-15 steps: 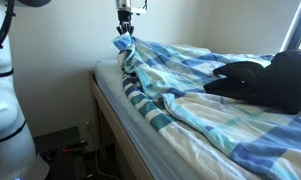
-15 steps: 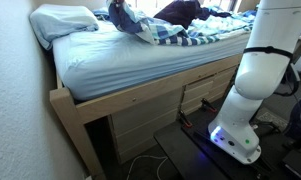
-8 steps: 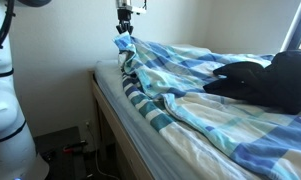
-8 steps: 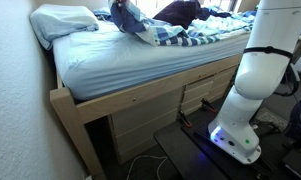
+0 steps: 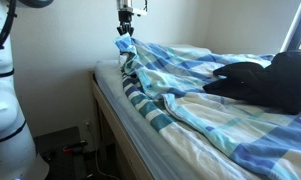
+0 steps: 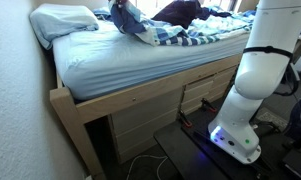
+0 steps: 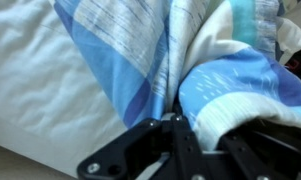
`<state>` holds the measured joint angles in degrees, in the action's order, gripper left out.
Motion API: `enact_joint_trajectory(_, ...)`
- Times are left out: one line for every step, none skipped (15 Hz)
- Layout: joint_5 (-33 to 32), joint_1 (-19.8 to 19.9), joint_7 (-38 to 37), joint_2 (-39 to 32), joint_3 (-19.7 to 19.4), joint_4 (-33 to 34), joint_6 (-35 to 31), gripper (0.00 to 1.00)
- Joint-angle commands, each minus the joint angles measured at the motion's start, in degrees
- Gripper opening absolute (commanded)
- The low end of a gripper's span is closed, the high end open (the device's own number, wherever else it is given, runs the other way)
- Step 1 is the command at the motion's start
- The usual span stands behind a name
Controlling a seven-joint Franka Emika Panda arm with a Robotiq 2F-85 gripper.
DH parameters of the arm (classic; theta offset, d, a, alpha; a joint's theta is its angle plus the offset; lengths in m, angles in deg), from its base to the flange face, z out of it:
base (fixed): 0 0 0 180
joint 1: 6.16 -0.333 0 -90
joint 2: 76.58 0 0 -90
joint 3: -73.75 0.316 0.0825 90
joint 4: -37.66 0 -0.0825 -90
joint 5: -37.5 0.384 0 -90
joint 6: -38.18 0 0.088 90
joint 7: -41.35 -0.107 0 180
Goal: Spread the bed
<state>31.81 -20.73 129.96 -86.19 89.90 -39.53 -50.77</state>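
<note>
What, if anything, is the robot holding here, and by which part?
The gripper is shut on the striped blanket, pinching a bunched fold at its raised end, held up above the mattress.

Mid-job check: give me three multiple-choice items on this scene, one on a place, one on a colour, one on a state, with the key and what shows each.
1. Where does the black bundle lie?
A) on the floor
B) under the bed frame
C) on top of the blanket

2. What colours is the blanket?
A) blue, light blue and white stripes
B) red and yellow checks
C) plain green

3. How is the hand?
A) open, clear of all cloth
B) shut on a fold of the blanket, held up off the mattress
C) shut on nothing

Key:
1 C: in an exterior view the bundle rests on the blanket's folds.
2 A: the stripes show in every view.
3 B: the wrist view shows cloth pinched in the hand, and an exterior view shows that corner raised.
</note>
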Motion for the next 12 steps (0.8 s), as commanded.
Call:
enact_joint_trajectory(0.35, 0.04, 0.44, -0.61, 0.0, 0.22, -0.22, 0.03)
enact_joint_trajectory(0.42, -0.03, 0.47, -1.18, 0.03, 0.59, -0.13, 0.03)
enact_joint_trajectory(0.48, -0.16, 0.65, -1.83, 0.14, 1.0, 0.3, 0.03)
enact_joint_trajectory(0.77, -0.22, 0.82, -2.34, 0.26, 1.38, 0.44, 0.03)
enact_joint_trajectory(0.97, -0.41, 0.92, -2.88, 0.42, 1.81, 0.78, 0.03)
enact_joint_trajectory(1.46, -0.56, 1.24, -3.34, 0.63, 2.11, 0.95, 0.03)
enact_joint_trajectory(2.06, -0.77, 1.42, -4.01, 0.91, 2.86, 1.7, 0.03)
enact_joint_trajectory(2.47, -0.81, 2.01, -4.34, 1.19, 3.08, 1.6, 0.03)
enact_joint_trajectory(3.03, -1.22, 2.53, -5.13, 1.4, 4.34, 2.46, 0.03)
enact_joint_trajectory(3.64, -1.36, 3.59, -5.6, 1.84, 5.08, 2.89, 0.03)
enact_joint_trajectory(4.1, -1.65, 5.04, -6.12, 2.29, 5.9, 3.25, 0.03)
enact_joint_trajectory(4.37, -2.06, 6.32, -6.75, 2.73, 6.97, 4.2, 0.03)
